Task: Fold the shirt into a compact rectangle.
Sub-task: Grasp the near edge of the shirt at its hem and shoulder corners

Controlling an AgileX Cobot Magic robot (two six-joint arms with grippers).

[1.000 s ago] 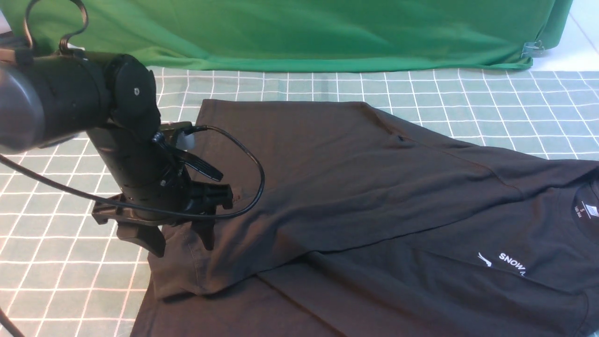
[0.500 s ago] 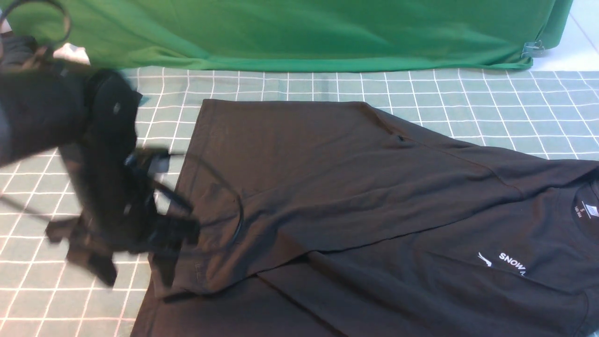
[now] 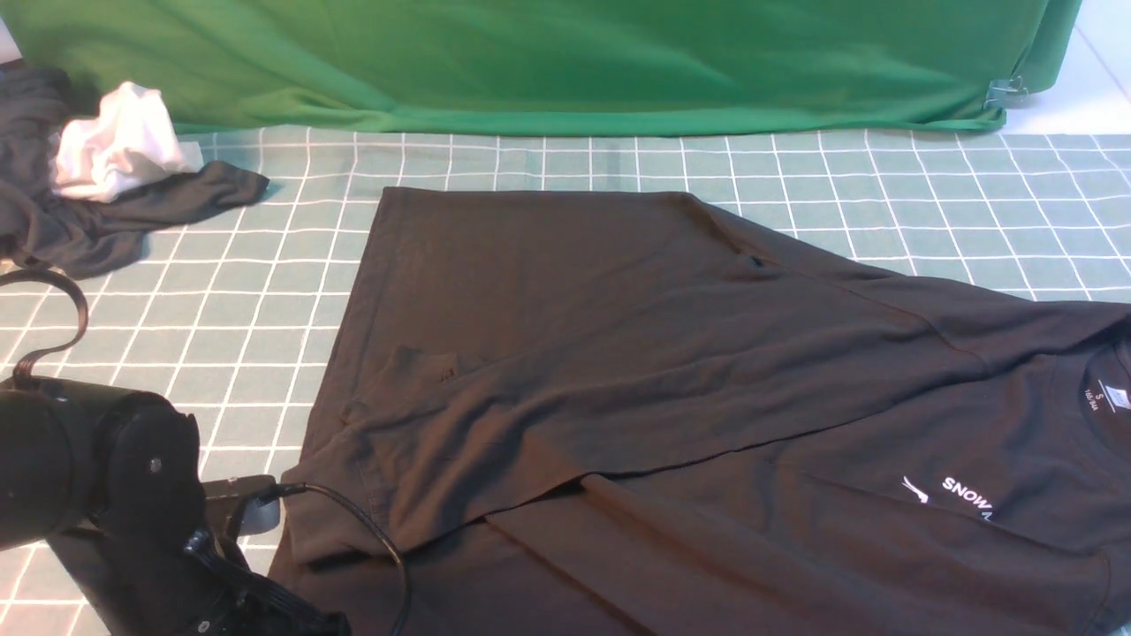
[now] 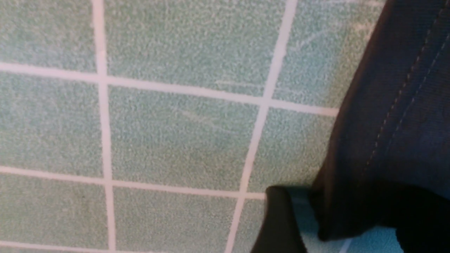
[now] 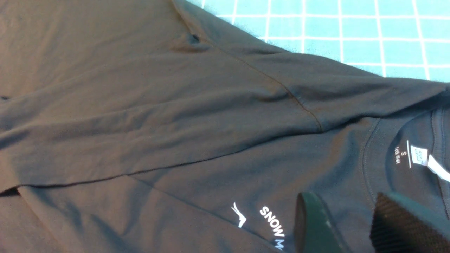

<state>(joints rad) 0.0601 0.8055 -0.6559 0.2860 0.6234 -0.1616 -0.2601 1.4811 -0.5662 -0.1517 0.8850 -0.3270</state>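
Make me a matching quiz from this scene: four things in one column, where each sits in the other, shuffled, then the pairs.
Things:
1 shirt
2 white cloth
3 green backdrop
4 metal clip

Places:
A far left, on the dark grey garment
B far right, at the backdrop's hem
C along the far edge
D spread across the checked tablecloth

Pairs: 1-D; 2-A; 3-C; 4-B

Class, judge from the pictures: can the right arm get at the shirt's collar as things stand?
Probably yes: the right gripper hangs over the shirt just beside the collar, jaws apart and empty, nothing lying between.
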